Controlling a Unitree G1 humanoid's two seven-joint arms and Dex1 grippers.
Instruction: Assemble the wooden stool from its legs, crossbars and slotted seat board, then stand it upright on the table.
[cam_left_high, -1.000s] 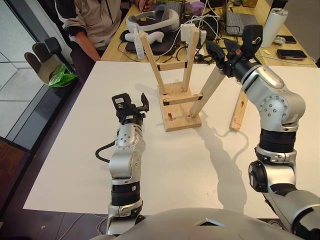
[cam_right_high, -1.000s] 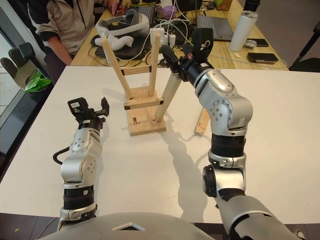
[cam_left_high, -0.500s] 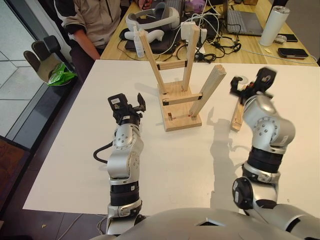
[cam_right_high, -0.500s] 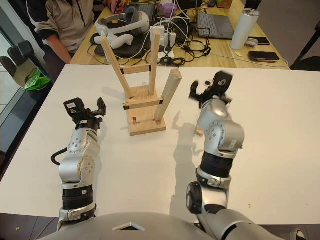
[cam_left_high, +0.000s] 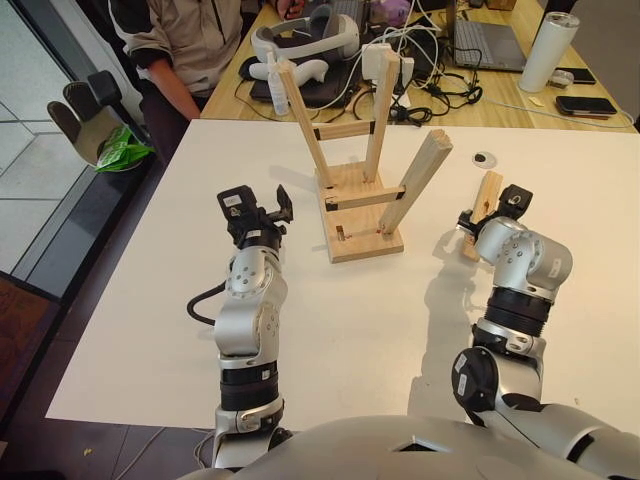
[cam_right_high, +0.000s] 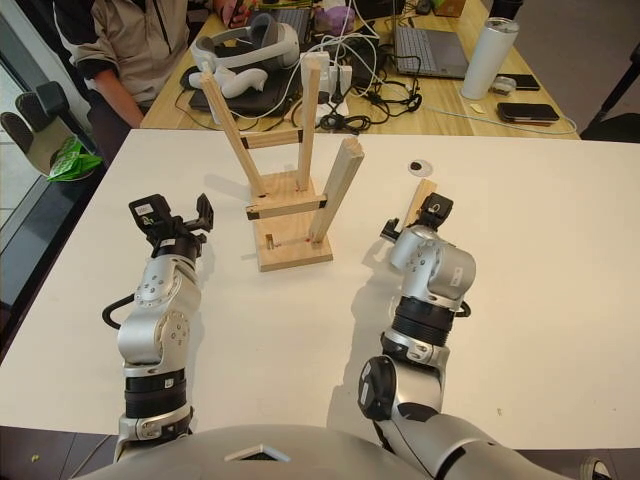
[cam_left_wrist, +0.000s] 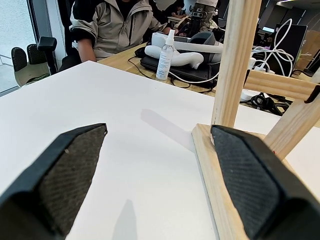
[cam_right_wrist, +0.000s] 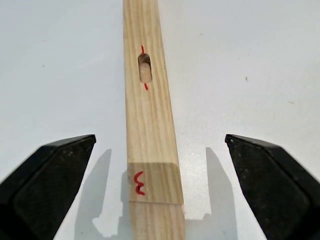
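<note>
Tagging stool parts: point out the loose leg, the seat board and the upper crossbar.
loose leg (cam_right_wrist: 150, 120), right wrist view, face between slot and red mark.
seat board (cam_left_high: 360, 246), left eye view, bare near part of its face.
upper crossbar (cam_left_high: 345, 130), left eye view, its middle.

Left end effector (cam_left_wrist: 160, 167) spread wide; right end effector (cam_right_wrist: 160, 167) likewise, low.

The seat board (cam_right_high: 285, 255) lies mid-counter (cam_left_high: 350, 340), with the left pincer (cam_left_wrist: 159, 129) just to its left. A loose leg (cam_right_high: 422, 194) lies to its right, beneath the right pincer (cam_right_wrist: 160, 137).
</note>
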